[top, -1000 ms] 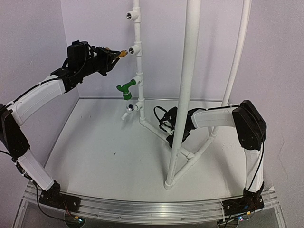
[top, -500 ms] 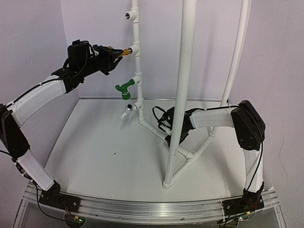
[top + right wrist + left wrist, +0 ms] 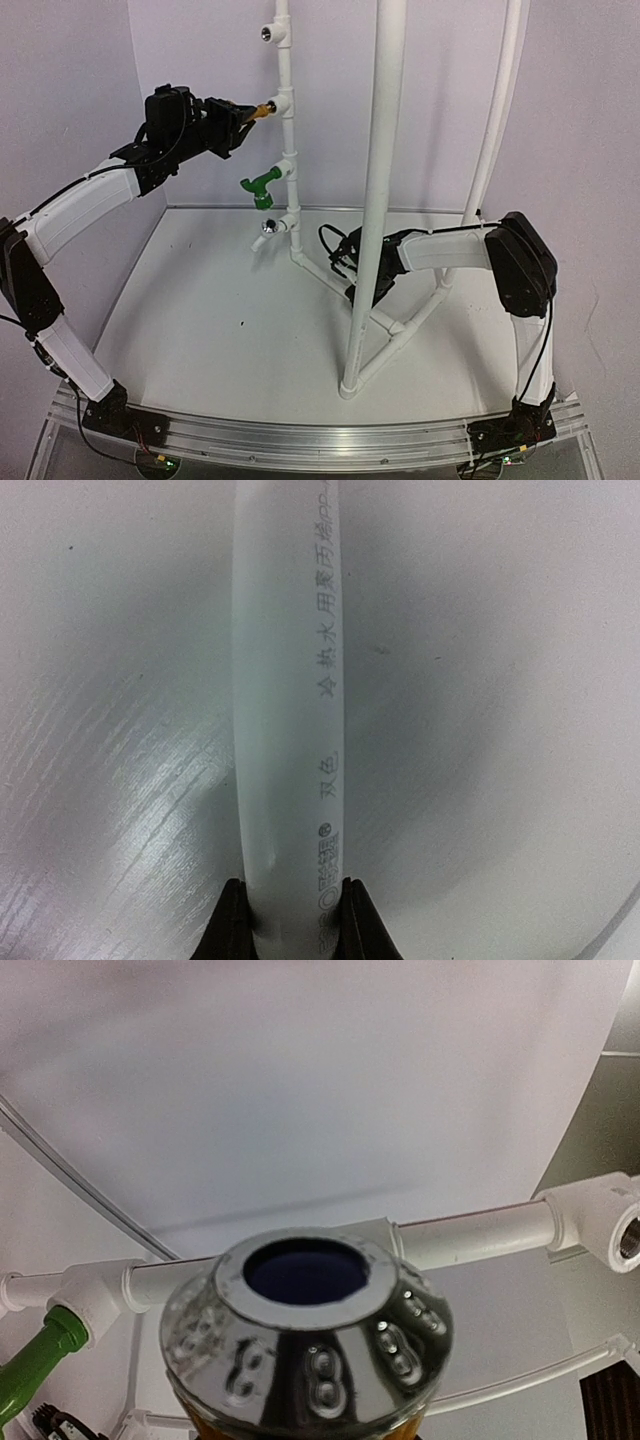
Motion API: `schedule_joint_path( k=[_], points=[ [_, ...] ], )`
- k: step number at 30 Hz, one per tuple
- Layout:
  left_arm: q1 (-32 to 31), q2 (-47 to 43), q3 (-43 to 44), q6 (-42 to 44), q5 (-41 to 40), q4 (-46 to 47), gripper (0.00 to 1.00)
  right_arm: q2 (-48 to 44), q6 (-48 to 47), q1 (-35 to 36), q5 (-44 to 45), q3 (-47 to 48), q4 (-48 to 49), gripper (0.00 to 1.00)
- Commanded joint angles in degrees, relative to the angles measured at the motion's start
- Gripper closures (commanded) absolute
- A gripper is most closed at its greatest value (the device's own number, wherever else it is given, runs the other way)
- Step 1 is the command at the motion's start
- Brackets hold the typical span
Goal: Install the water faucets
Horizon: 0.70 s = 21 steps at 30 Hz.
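Left gripper (image 3: 236, 113) clamped on brass faucet (image 3: 258, 109), whose tip meets a white tee (image 3: 283, 103) just ahead of the fingers. Green faucet (image 3: 262, 186) sits in the next tee below that gripper. Right gripper (image 3: 288, 925) pinches the low slanted pipe (image 3: 285, 680).

The white pipe (image 3: 285, 780) carries grey Chinese print reading "冷热水用聚丙烯", "双色" and a partly hidden brand mark.

Soft, even light fills the top view, with faint shadows on the tabletop (image 3: 200, 320). Close up, the brass faucet (image 3: 310, 1340) mirrors small bright spots and is slightly blurred. The white pipe (image 3: 288, 680) looks hazy, and the tabletop beside it shows glare.
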Motion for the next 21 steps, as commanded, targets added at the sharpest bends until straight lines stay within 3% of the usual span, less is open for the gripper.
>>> schedule_joint_path(
  k=[1, 9, 21],
  points=[
    [-0.5, -1.0, -0.8, -5.5, -4.2, 4.4, 1.0, 2.4, 0.9, 3.0, -3.4, 1.6, 3.8, 1.0],
    [-1.0, 0.8, 1.1, -7.2, -0.5, 7.8, 1.0, 3.3, 1.5, 3.5, -2.9, 2.2, 3.7, 1.0],
    [-3.5, 0.1, 5.0, -3.5, -1.4, 4.5, 1.0, 4.0, 1.6, 3.7, -2.8, 3.2, 3.7, 1.0]
  ],
)
